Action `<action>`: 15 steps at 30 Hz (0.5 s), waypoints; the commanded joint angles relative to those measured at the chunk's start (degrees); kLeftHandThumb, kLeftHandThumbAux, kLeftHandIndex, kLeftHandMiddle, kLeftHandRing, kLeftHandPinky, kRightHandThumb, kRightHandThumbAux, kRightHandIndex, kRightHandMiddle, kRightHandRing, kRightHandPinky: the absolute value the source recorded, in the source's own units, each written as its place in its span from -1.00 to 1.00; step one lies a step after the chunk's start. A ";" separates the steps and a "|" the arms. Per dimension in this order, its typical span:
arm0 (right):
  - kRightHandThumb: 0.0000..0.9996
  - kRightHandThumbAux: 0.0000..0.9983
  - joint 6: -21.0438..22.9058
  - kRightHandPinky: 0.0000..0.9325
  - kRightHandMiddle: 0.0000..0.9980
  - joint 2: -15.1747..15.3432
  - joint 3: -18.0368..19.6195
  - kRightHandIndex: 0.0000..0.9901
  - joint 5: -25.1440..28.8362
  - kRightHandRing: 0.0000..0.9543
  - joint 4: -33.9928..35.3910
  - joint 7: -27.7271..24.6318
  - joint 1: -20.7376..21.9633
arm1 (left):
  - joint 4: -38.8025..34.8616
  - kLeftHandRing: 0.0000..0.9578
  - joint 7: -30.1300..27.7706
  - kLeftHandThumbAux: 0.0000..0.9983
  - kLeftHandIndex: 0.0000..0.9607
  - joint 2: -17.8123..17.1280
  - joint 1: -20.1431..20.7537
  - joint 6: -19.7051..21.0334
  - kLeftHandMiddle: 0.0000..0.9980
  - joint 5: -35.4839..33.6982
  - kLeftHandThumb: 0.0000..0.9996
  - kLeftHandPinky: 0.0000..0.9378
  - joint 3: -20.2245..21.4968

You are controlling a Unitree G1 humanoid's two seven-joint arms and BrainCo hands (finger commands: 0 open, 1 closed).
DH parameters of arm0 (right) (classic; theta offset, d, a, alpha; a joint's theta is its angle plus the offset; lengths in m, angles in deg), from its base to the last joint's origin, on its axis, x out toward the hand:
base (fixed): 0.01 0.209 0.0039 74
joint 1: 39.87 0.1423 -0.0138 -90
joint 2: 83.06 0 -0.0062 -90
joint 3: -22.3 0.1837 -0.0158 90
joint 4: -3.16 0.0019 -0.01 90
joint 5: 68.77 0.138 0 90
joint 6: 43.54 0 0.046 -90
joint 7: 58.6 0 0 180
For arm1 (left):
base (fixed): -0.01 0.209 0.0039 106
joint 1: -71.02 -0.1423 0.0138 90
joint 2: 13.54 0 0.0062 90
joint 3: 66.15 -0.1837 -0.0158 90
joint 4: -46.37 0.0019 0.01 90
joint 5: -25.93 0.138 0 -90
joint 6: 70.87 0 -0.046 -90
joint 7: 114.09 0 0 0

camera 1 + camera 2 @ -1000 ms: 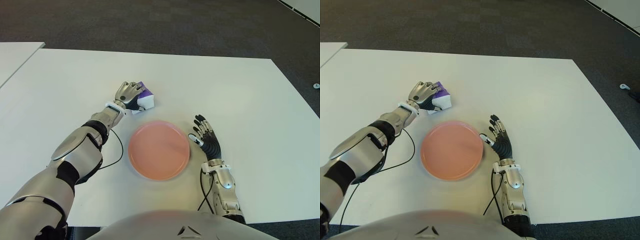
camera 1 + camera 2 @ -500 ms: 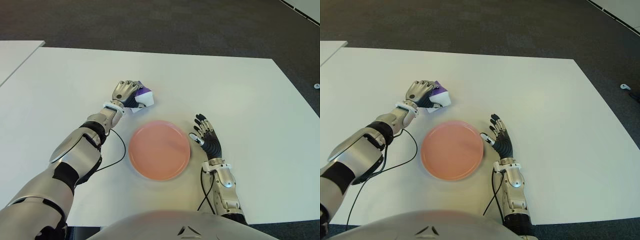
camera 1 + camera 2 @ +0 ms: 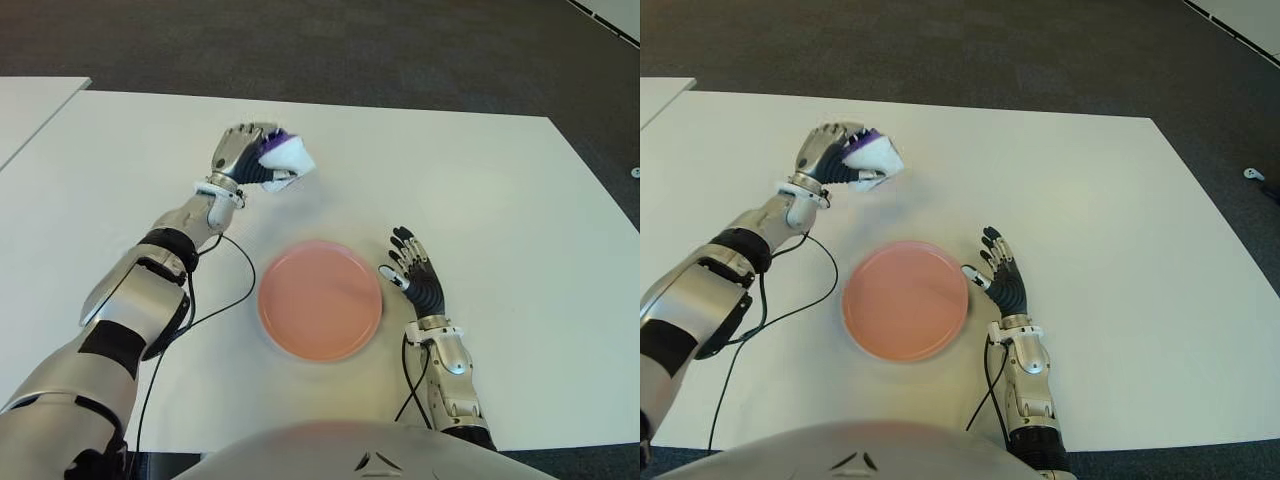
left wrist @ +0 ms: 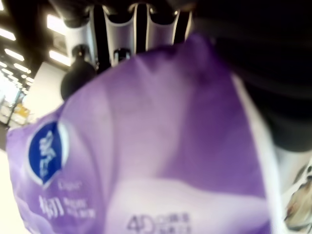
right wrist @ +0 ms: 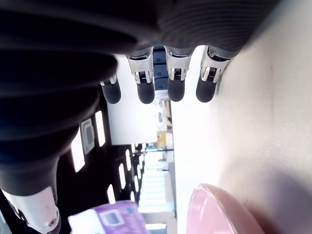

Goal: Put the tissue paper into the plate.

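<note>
You're looking at the left hand [image 3: 243, 153] clenching its fingers [image 4: 119, 36] around the purple and white soft pack of tissue paper [image 3: 284, 158], holding it up off the white counter [image 3: 480, 190], on the far-left side of the round pink plate [image 3: 320, 300] and well apart from it. In the left wrist view the pack is filling nearly the whole frame w/ its purple wrapper and a blue logo, fingers curling over its top edge. The plate is sitting flat on the counter near the robot's body, nothing in it. The right hand [image 3: 415, 280] is showing just beside the plate's right edge, palm facing sideways, fingers [image 5: 174, 80] released and stretched out straight, holding nothing. A thin black cable [image 3: 205, 310] is trailing across the counter btwn the left forearm and the plate.
</note>
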 commanded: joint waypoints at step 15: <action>-1.00 0.38 1.90 -1.00 -0.99 0.34 -0.15 -1.00 0.11 -1.00 -4.49 -0.09 -0.94 | -23.47 0.10 -3.92 0.30 -0.20 -3.95 -6.49 -9.89 0.02 -0.05 0.90 0.73 6.12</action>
